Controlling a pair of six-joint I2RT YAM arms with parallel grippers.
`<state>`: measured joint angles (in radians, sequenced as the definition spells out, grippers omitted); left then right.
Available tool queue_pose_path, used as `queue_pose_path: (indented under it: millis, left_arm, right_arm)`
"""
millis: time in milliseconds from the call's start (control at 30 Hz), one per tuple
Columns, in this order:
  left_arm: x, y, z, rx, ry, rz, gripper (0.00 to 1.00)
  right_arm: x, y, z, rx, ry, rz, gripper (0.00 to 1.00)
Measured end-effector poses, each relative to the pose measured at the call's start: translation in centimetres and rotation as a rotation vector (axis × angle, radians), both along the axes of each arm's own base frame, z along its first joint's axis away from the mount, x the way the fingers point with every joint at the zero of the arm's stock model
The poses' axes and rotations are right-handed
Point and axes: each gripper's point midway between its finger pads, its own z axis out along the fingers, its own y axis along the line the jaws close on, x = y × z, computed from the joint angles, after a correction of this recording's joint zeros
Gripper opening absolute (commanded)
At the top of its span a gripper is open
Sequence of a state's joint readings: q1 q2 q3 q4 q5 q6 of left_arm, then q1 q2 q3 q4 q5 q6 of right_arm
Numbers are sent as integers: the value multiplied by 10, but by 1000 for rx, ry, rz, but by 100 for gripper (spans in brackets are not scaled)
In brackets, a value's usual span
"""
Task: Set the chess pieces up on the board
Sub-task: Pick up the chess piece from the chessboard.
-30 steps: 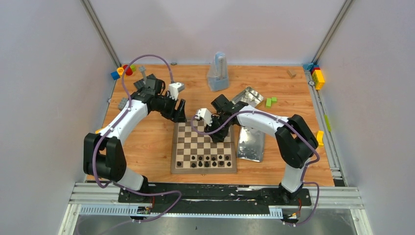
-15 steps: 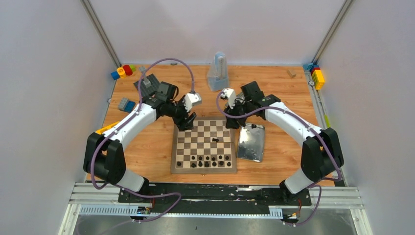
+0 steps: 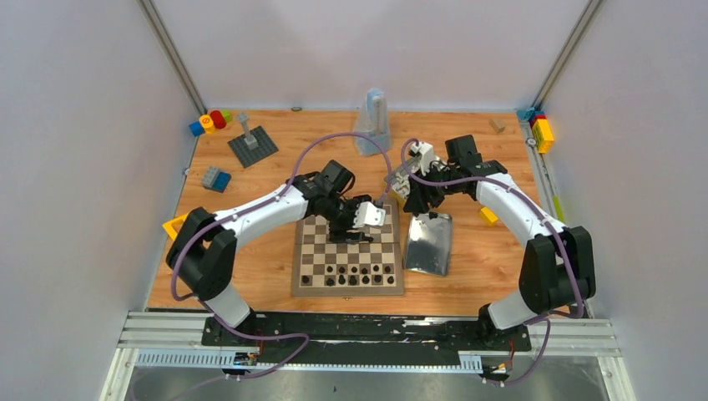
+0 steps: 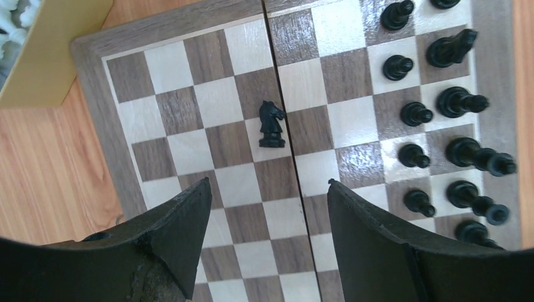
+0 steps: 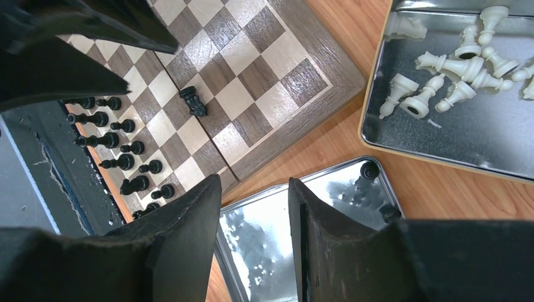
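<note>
The left gripper [image 4: 267, 207] hangs over the far half of the board [image 3: 326, 251], jaws spread wide with nothing between them. Beyond its fingertips a lone black knight [image 4: 272, 124] lies on its side on a light square beside the board's centre seam, with bare squares on every side. The other black pieces [image 3: 351, 274] crowd two rows along the near edge, leaving the middle and far ranks free. The right gripper [image 5: 254, 195], jaws also apart and holding nothing, hovers off the board's far right corner above a shiny tin [image 3: 427, 242] that lies just beside the board's right edge. The white pieces [image 5: 453, 69] lie tumbled in a yellow-rimmed tin [image 5: 441, 138] near that corner. Half a second ago the left gripper was at the far left corner; it has since swung in over the squares, the right arm has drawn up and rightward, and the knight has not moved
</note>
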<state>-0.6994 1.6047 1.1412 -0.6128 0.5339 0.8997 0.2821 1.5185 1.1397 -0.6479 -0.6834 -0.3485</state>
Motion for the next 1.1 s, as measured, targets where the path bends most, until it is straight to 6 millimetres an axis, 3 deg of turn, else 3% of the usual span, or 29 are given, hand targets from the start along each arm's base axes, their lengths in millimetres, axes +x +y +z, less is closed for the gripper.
queue_pose_path:
  millis: [200,467,1100]
  left_arm:
    - [1,-16,-21,64,-21,-75,69]
    - [6,-30,-25,87,-39,-104,65]
    - [2,-23,-46,186,21,-72,55]
  right_arm:
    - [-2,-2,5,24,1,0,43]
    - [-2,-4,6,39,6,-1,42]
    - [-4,-2,7,51,13,8,39]
